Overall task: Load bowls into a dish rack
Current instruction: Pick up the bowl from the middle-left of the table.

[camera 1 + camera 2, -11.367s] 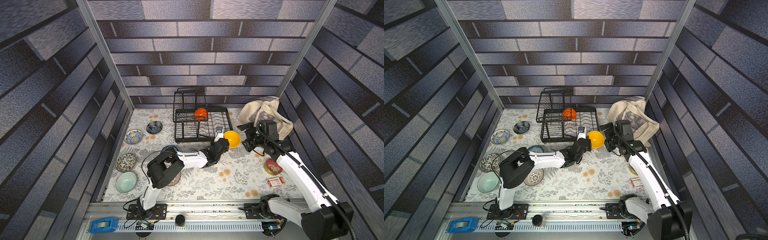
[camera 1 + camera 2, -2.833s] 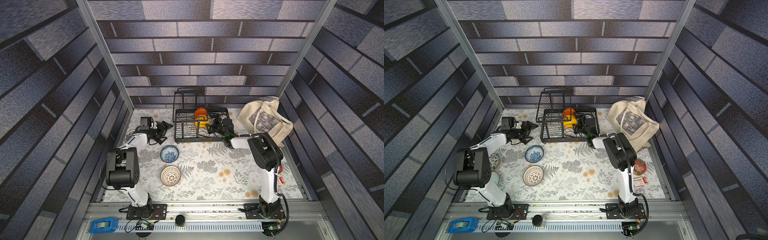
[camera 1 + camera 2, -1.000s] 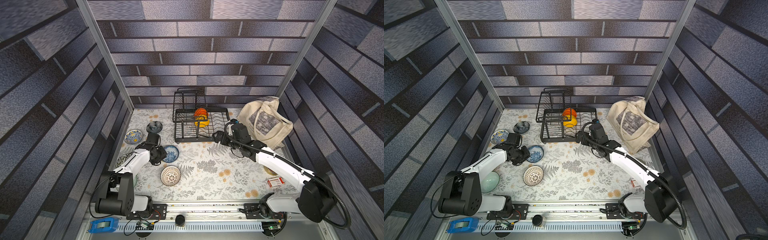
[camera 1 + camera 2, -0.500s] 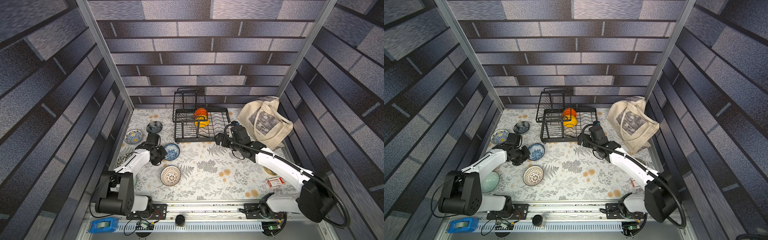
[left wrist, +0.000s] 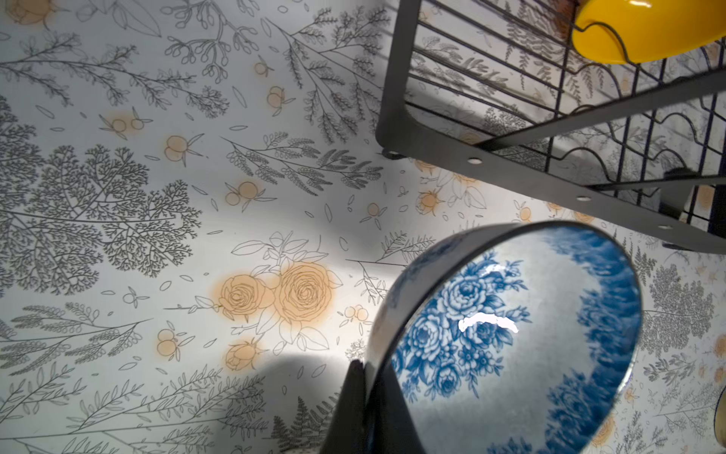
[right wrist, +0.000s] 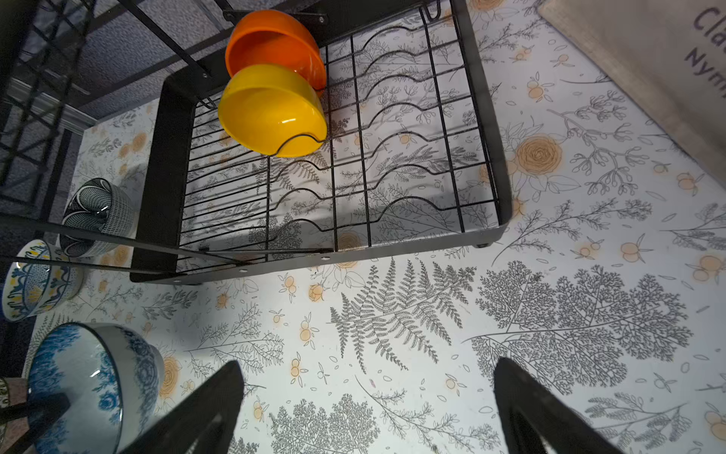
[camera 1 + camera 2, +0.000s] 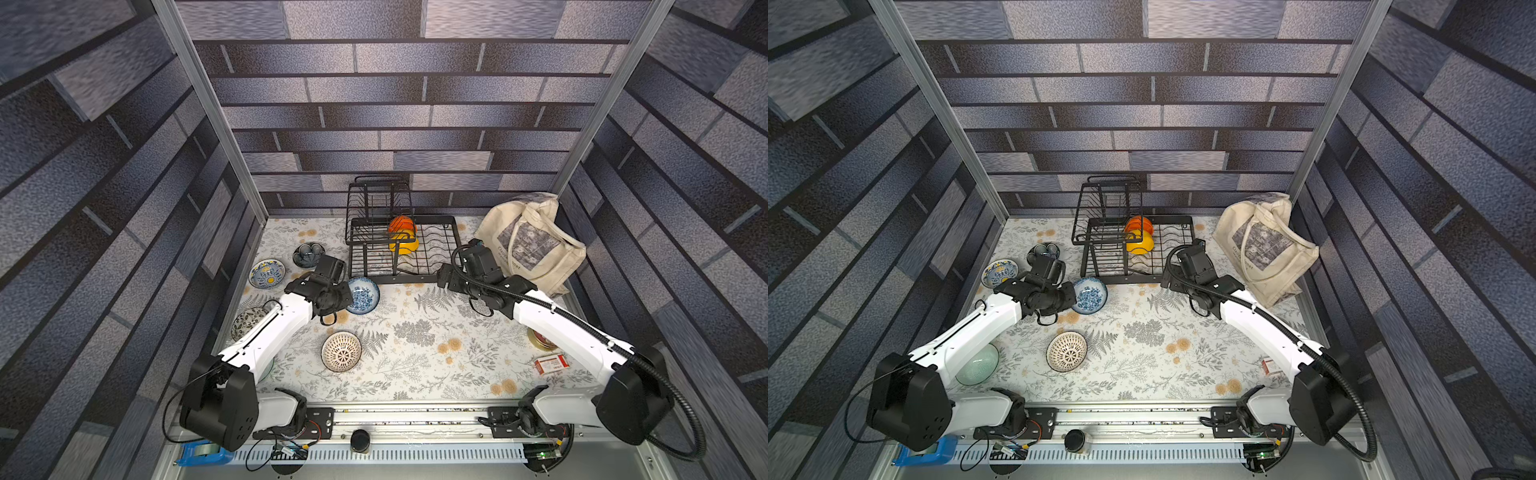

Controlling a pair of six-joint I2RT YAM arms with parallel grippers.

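Blue bowl [image 7: 363, 294]: pinched at the rim by left gripper [image 5: 371, 377], tipped up, low over the mat [image 7: 415, 353], close to the front left corner of the rack [image 6: 155, 177]. Looks like the carry step. Calls next for a pass to the right gripper along the rack's front, then a slot in the rack. Right gripper [image 6: 367, 363]: wide, empty, over the mat by the rack's front. Against a second ago: no more flat on the mat, now nearer the rack.
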